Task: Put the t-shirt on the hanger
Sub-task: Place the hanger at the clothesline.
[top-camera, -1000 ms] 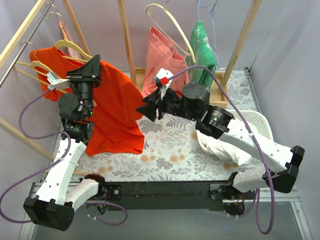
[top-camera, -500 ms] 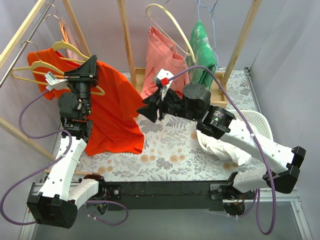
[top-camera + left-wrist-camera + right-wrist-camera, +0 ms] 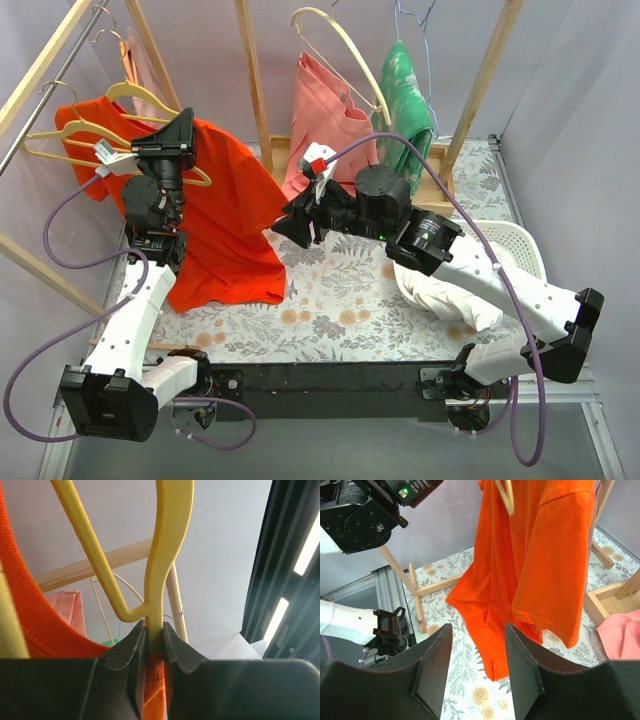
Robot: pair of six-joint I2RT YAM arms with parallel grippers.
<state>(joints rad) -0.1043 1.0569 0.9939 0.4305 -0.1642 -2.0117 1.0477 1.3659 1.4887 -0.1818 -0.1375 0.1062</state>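
Left wrist: left claw [image 3: 154,632] pinched the hanger [image 3: 167,555] with the t-shirt [image 3: 30,612] cloth between its jaws. Top: shirt hung lengthwise down from that grip, just left of the spread right claw [image 3: 287,222], left arm nearer. Right wrist: shirt dead ahead, untouched. No readable writing

I see a pale wooden post-and-beam frame [image 3: 252,80] standing around me. Beneath the frame lies a tabletop in cream cloth printed with tan flowers [image 3: 340,300], edged in front by a black rail [image 3: 330,380]. A white perforated plastic basket [image 3: 522,248] sits just right of the frame. Plain lilac-grey walls [image 3: 590,100] stand behind it, and long bright ceiling strip lights [image 3: 277,622] glow above it.
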